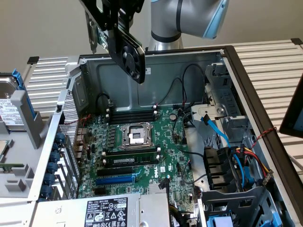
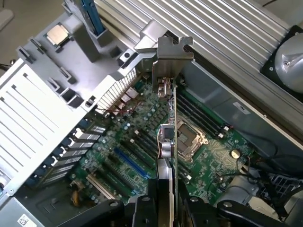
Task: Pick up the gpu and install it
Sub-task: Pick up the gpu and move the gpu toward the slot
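The gpu [image 1: 129,53], a green card with a black fan shroud and a silver end bracket, hangs tilted in the air above the back wall of the open computer case. My gripper [image 1: 113,12] is shut on its upper edge. In the wrist view the gpu [image 2: 168,137] shows edge-on, with its bracket [image 2: 173,52] pointing away from the camera. The gripper [image 2: 168,210] clamps it between both fingers [image 2: 142,210]. The green motherboard [image 1: 142,146] lies below with a blue expansion slot [image 1: 116,179], the same blue slot [image 2: 127,158] off to one side of the card's edge.
The CPU socket [image 1: 136,136] and memory sticks [image 1: 130,113] sit under the card. A power supply [image 1: 106,210] is at the front, a cable bundle [image 1: 236,163] and fan at the exterior view's right, and a hard drive [image 1: 7,106] outside the case at its left.
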